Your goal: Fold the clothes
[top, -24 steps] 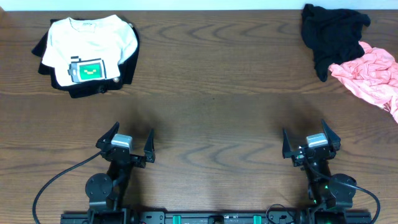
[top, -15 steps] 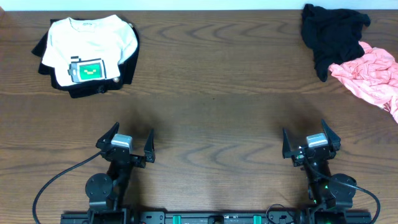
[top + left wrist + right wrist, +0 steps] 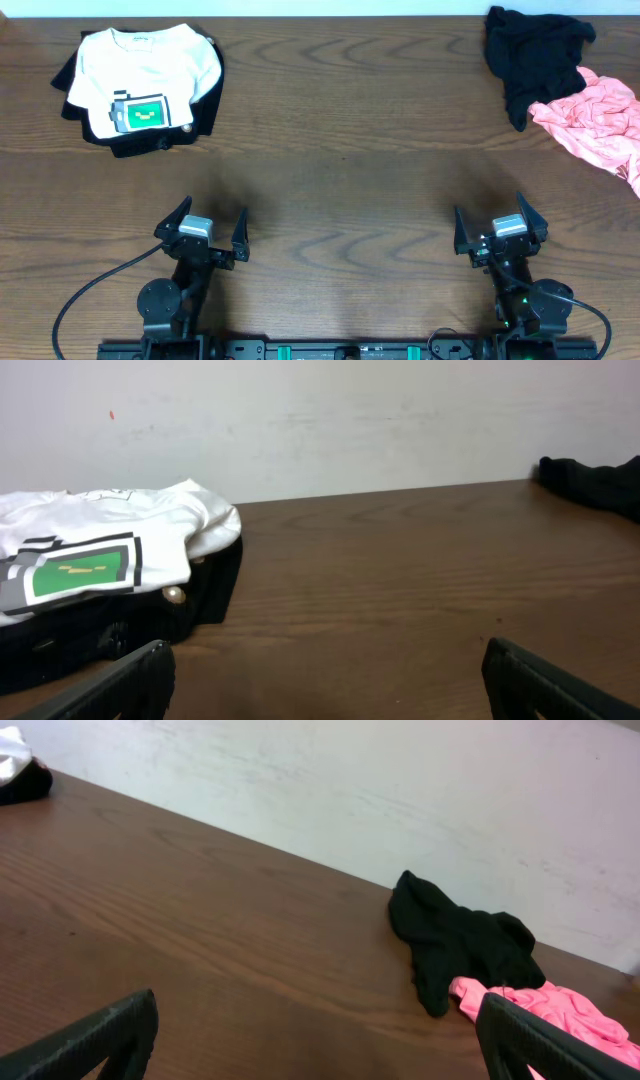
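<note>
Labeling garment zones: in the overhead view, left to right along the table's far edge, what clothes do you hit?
folded white T-shirt lying on a black folded pile → crumpled black garment → crumpled pink garment

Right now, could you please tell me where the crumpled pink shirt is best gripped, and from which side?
Probably the near edge of the pink shirt, where folds bunch on the table. Come from the table's middle with the open right pincer, the closer one; the far side lies against the black garment.
</note>
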### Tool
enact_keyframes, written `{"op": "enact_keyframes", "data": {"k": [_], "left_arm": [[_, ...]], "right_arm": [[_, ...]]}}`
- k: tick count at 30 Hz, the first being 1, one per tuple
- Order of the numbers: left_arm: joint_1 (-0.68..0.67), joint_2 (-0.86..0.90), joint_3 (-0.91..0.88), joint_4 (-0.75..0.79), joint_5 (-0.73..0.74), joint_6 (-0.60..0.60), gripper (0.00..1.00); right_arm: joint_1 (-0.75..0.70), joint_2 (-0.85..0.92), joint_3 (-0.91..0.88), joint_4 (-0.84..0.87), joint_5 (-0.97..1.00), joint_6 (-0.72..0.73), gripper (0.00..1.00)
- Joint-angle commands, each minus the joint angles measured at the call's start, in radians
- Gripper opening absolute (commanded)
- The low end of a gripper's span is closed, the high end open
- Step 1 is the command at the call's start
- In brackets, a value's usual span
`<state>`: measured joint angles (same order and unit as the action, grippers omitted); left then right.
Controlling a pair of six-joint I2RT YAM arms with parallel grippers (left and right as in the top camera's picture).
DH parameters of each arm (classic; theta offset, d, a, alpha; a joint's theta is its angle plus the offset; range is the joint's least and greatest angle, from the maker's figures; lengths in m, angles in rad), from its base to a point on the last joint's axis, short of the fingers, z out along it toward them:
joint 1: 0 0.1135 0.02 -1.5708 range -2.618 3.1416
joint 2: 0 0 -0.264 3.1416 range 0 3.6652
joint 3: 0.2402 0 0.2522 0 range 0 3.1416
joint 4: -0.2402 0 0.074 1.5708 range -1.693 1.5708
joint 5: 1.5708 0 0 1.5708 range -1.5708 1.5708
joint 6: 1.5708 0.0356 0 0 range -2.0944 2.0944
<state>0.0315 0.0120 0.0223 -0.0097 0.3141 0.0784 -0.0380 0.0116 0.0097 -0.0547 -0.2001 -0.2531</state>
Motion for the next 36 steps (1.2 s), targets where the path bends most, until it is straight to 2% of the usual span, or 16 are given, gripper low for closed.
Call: {"op": "enact_keyframes", "data": {"k": [1, 33, 36], "left_arm": [[-0.003, -0.008, -0.018, -0.035, 0.006, -0.005, 0.98], [-0.003, -0.008, -0.018, -0.026, 0.01, -0.005, 0.98], [-0.003, -0.008, -0.018, -0.023, 0.029, -0.008, 0.98]], "right_arm": [[-0.006, -0.006, -0.004, -0.002, 0.009, 0.013, 0.99], [-0.006, -0.006, -0.004, 0.007, 0.051, 0.002, 0.99], [-0.006, -0.006, -0.004, 0.073, -0.037, 0.006, 0.99]]}}
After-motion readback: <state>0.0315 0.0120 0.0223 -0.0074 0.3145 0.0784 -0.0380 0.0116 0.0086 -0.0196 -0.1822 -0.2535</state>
